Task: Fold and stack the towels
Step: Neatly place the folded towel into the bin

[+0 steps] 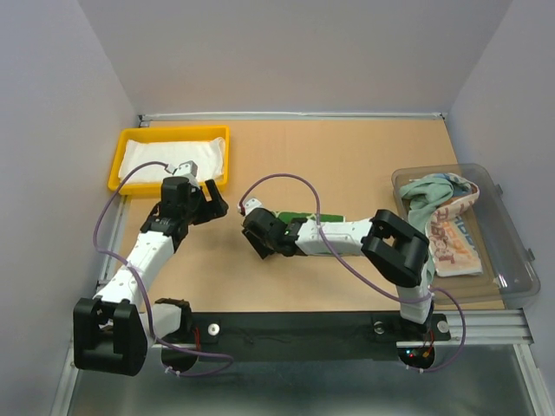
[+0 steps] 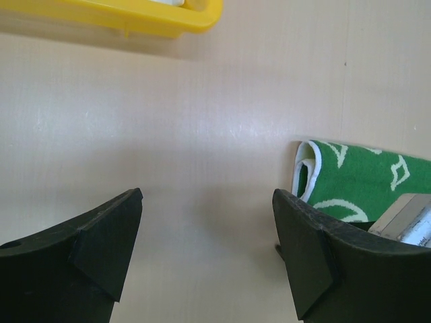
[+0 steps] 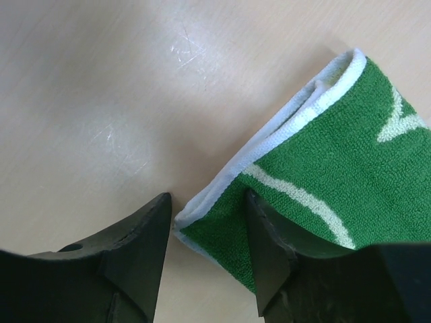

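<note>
- Counting two folded: white towel (image 1: 169, 158) in the yellow tray (image 1: 115, 165), green towel (image 3: 323, 168) mid-bench, not yet stacked.
- Teal towel (image 1: 429, 195) and lettered towel (image 1: 455, 241) lie crumpled in the clear bin (image 1: 513, 260).
- Left hand (image 2: 205, 249) is spread and empty; right hand (image 3: 207, 249) is half-spread astride the green towel's corner.

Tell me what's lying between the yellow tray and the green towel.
Only bare tabletop between tray and green towel, seen in the left wrist view; the open left gripper hangs above it.
</note>
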`<action>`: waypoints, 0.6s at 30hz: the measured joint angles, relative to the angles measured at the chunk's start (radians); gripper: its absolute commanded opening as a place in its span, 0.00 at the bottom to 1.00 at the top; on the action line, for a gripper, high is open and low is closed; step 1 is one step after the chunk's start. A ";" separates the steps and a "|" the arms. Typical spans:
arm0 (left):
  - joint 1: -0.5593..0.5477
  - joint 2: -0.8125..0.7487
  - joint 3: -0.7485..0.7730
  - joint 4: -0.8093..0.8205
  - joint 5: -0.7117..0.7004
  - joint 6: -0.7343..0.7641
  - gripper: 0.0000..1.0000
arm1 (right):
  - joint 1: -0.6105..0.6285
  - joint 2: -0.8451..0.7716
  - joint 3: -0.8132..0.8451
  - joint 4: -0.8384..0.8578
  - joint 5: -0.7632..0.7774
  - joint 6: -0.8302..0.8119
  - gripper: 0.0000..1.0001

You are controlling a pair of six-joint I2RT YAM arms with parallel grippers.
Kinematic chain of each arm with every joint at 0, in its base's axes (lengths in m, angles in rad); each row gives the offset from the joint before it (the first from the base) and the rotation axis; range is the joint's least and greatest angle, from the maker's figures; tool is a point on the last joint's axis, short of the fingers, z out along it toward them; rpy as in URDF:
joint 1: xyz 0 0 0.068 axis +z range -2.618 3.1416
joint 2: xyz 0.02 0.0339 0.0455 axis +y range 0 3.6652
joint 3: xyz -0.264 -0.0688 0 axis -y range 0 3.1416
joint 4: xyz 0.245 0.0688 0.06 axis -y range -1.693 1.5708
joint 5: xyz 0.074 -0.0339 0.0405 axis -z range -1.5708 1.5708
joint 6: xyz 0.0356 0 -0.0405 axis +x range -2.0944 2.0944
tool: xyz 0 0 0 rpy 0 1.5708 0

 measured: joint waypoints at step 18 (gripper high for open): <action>-0.040 0.017 -0.088 0.120 0.115 -0.161 0.90 | -0.025 -0.132 -0.187 0.105 -0.009 0.018 0.01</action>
